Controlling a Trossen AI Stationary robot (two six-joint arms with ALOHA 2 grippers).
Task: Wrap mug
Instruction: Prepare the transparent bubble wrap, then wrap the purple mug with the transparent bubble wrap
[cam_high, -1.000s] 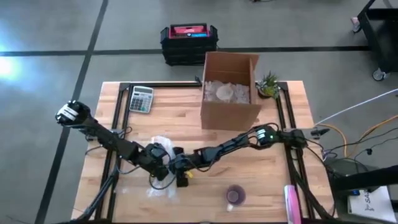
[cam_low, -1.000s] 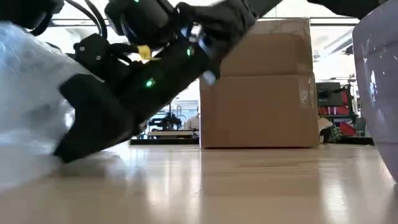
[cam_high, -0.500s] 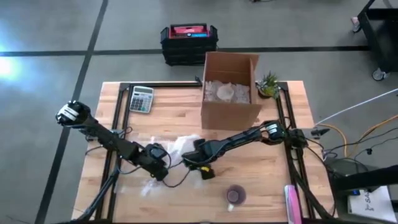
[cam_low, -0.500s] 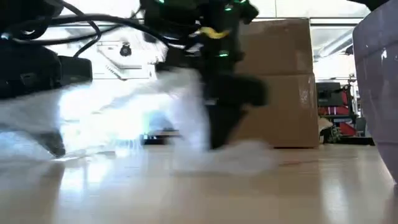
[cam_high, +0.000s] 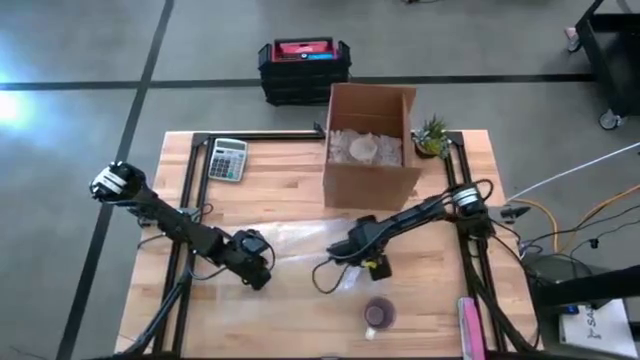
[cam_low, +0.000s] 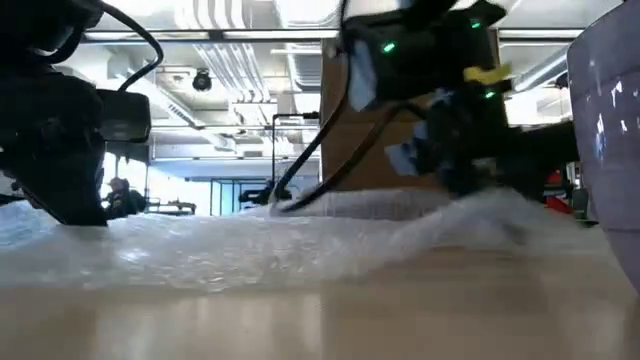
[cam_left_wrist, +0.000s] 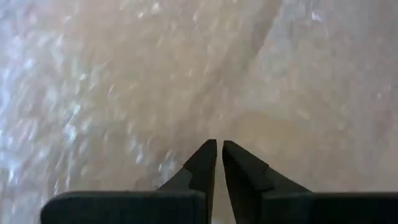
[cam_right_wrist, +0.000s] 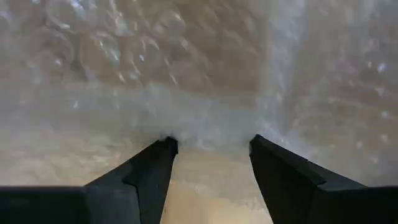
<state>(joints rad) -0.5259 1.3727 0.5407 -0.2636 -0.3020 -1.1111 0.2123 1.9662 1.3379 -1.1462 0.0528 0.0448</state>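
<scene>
A clear sheet of bubble wrap (cam_high: 300, 245) lies spread on the wooden table between my two grippers. My left gripper (cam_high: 257, 274) is shut at the sheet's left end. My right gripper (cam_high: 372, 265) stands open at the sheet's right end, where the wrap rises a little off the table (cam_low: 470, 215). The wrap's edge (cam_right_wrist: 205, 127) lies just ahead of the right fingertips. The purple see-through mug (cam_high: 378, 315) stands upright on the table nearer the front edge, in front of the sheet's right end. Neither gripper is at it. My left gripper (cam_left_wrist: 219, 144) has its two fingers closed together on the bubble wrap's left end (cam_left_wrist: 205, 124), coming down at a slant. The fingertips hide the pinch itself. The wrap lies flat on the table around them. My right gripper (cam_right_wrist: 211, 144) has its fingers apart at the wrap's edge; whether they touch it, I cannot tell.
An open cardboard box (cam_high: 370, 145) with wrapped things inside stands at the table's far side. A calculator (cam_high: 227, 158) lies at the far left and a small plant (cam_high: 432, 135) at the far right. A pink object (cam_high: 467, 325) lies at the front right.
My right gripper has gone from beside the left gripper toward the table's right edge. The bubble wrap, bunched up by the left gripper before, has been drawn out with it and now lies spread between the two. Its left end has stayed at the left gripper.
</scene>
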